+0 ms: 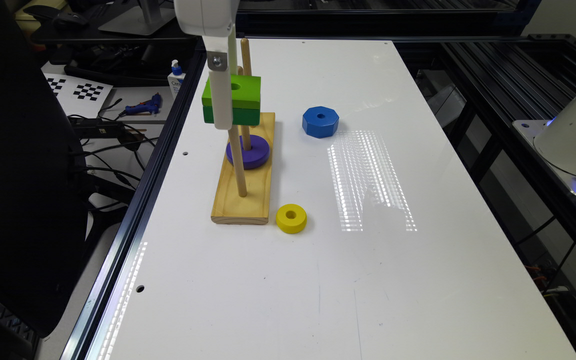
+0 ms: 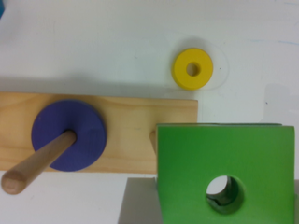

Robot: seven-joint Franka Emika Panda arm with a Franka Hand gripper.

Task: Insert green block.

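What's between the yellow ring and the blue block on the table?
Nothing. In the exterior view, only bare white table with a glare patch lies between the yellow ring and the blue block.

green block (image 2: 224, 158) (round hole), purple ring (image 2: 69, 135) on peg (image 2: 37, 165)

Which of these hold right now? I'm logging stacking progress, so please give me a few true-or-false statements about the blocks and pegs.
1. The green block is lifted off the table, held by the gripper. True.
2. The purple ring lies loose on the table. False: it sits on a peg of the wooden base.
3. The yellow ring lies on the table beside the base. True.
4. The blue octagonal block is stacked on a peg. False: it rests on the table, apart from the base.
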